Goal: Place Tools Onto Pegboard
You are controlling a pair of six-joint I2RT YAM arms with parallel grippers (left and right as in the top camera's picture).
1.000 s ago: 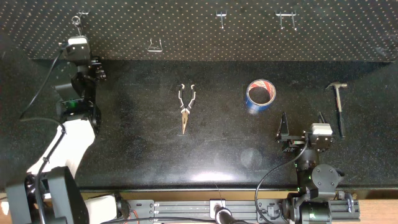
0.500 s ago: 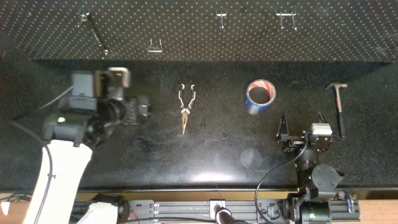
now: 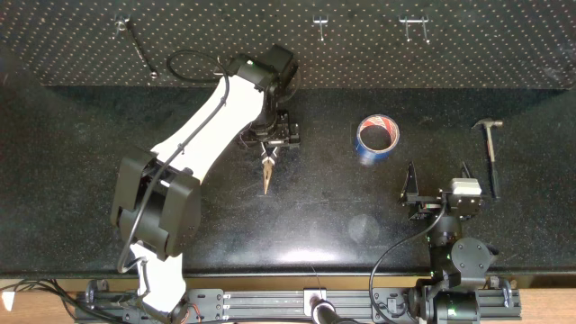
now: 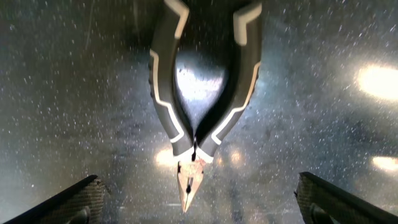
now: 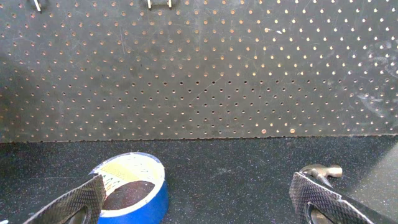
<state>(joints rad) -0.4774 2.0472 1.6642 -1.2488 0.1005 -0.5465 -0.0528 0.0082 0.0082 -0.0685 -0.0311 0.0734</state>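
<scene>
— Left arm has swung off the table's left end, where it stood a second ago, and now reaches to the middle. What is under it?

— Pliers (image 4: pixel 202 99). They lie flat on the table (image 3: pixel 315 216), handles toward the pegboard (image 3: pixel 360 54), nose toward the arms' bases. The left gripper (image 3: pixel 268 142) hangs directly above them. Its wrist view shows the fingers (image 4: pixel 68 199) spread wide, one on either side of the nose end, and touching nothing.

— So no grasp yet?

— None. The pliers rest on the table and nothing holds them.

— What is already hung?

— One item: a wrench (image 3: pixel 139 47) hangs from a peg at the board's upper left, tilted. It was there half a second ago and has not shifted.

— And outstanding?

— Three, by my count. Besides the pliers, a blue tape roll (image 3: pixel 377 137) lies right of centre, and a hammer (image 3: pixel 489 148) lies near the right end with its head toward the board. Both are on the table, well apart from each other. Three bare hooks (image 3: pixel 225 65) remain along the board.

— The right arm?

— The right gripper (image 3: pixel 436 184) sits low near its base, between the tape and the hammer and nearer the front edge. Its fingers are apart and empty, and its position matches the earlier frames.

— Assessment?

— Roughly a quarter done. I judge the step in hand to be picking up the pliers, with the descent and closing not yet made.
</scene>
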